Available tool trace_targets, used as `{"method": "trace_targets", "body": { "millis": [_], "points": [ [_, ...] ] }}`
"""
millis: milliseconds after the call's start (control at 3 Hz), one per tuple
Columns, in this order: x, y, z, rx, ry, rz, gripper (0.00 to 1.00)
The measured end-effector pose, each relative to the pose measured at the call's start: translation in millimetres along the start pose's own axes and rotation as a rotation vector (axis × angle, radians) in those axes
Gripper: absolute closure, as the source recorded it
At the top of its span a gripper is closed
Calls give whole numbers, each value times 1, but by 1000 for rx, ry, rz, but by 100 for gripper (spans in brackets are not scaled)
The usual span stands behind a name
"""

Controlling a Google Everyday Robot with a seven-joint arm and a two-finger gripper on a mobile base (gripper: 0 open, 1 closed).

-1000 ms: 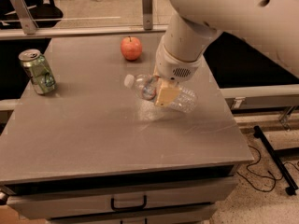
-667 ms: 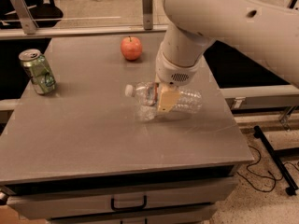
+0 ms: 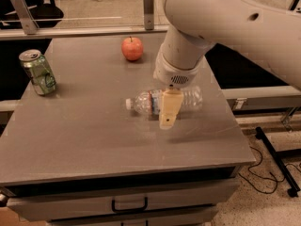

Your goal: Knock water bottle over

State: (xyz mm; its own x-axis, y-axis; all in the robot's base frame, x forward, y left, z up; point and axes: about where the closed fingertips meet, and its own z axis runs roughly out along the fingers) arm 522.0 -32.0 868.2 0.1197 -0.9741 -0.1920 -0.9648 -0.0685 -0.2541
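Table [image 3: 94,140] | water bottle [image 3: 143,101] lying flat | jaws over its middle

Water bottle [image 3: 149,101] — clear ribbed plastic, white cap, label band edged in red. Lies on side on table [image 3: 94,126], right of centre, long axis left-right, cap end pointing left, base toward right edge. Tool [image 3: 166,121] hangs over bottle's middle — hides part of body.
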Motion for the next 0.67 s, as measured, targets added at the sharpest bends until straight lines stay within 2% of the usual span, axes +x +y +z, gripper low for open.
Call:
{"method": "trace_targets", "body": {
  "millis": [333,667],
  "points": [
    [-3,2,-7,7,-21,3,0],
    [10,1,-17,5,-62,40,0]
  ]
}}
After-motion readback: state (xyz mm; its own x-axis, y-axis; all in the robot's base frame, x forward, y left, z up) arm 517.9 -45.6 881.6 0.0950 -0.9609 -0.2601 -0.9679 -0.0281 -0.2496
